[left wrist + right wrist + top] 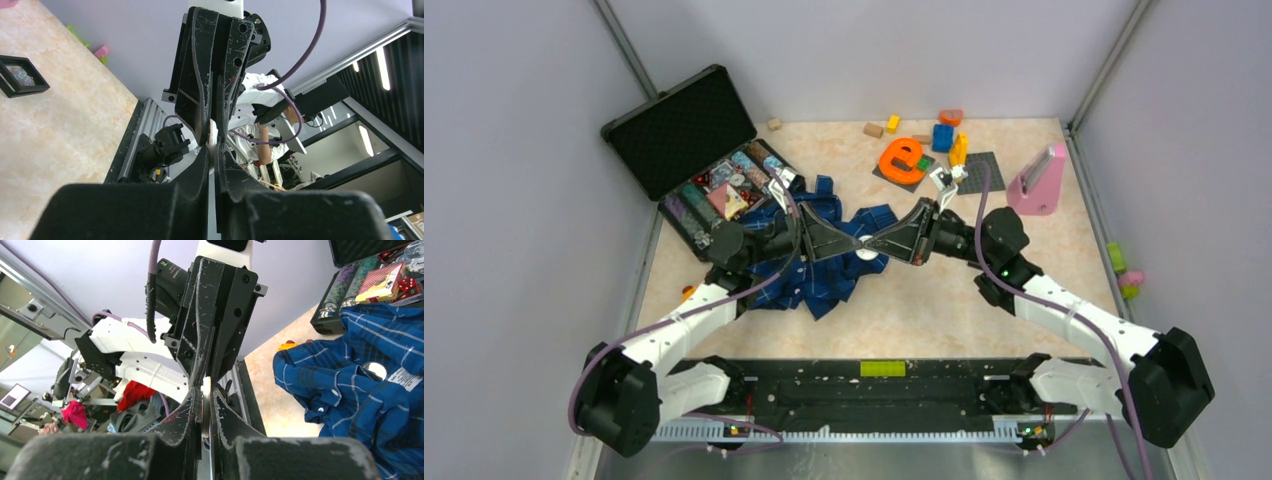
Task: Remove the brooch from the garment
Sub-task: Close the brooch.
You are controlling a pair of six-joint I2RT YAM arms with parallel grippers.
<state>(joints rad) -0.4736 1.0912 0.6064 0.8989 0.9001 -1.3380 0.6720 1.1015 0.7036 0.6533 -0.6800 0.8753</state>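
The pale marbled tabletop (pixel 944 300) carries a dark blue plaid shirt (pixel 829 290), crumpled left of centre. Its far-left edge lies up against an open black case (pixel 684 125), whose tray holds small colourful items. At the far right stands a pink stand (pixel 1039 180). An orange letter-shaped piece (pixel 901 158) and a few coloured blocks (pixel 943 137) are scattered along the far edge.

Both arms reach in from the near corners and meet tip to tip above the right part of the shirt. The left gripper (pixel 856 243) comes from the left with its jaws pressed together. The right gripper (pixel 871 245) faces it from the right, also nearly closed.

In both wrist views a thin pale disc seen edge-on, apparently the brooch (pixel 213 142), is pinched between the two pairs of fingertips. Each gripper clamps it from its own side. No cloth touches it in those views, so it sits apart from the shirt, which lies off to one side.

In the right wrist view a second small round silvery disc (pixel 375 370) lies flat on the shirt just beside a white label (pixel 404 378). Whether it belongs to the brooch cannot be told.
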